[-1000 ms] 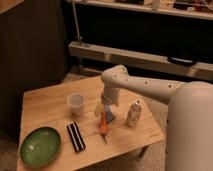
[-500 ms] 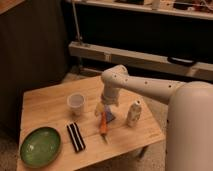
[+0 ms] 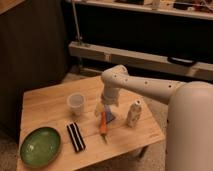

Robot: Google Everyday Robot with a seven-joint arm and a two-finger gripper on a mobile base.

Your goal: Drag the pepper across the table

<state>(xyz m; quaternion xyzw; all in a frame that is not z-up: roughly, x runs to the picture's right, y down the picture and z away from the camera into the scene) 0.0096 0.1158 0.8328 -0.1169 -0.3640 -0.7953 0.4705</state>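
Green plate [image 3: 40, 146]: front left corner of the table [image 3: 45, 107].
Black ridged block [image 3: 76, 136]: just right of the plate, apart from it.
Pepper [image 3: 103, 125]: lying mid-table, lengthwise front to back, far end under the claw.
White bottle [image 3: 133, 114]: upright, near the pepper's right.
Pale blue piece [image 3: 109, 116]: flat, just beside the pepper's far end.
Gripper [image 3: 104, 111]: low over that far end, jaws wide; contact unclear.
White cup [image 3: 75, 102]: upright, left of the gripper.

Single cam, probably head-mounted, looked down fairly close at the table [image 3: 45, 107] with the gripper [image 3: 105, 110] mid-frame.
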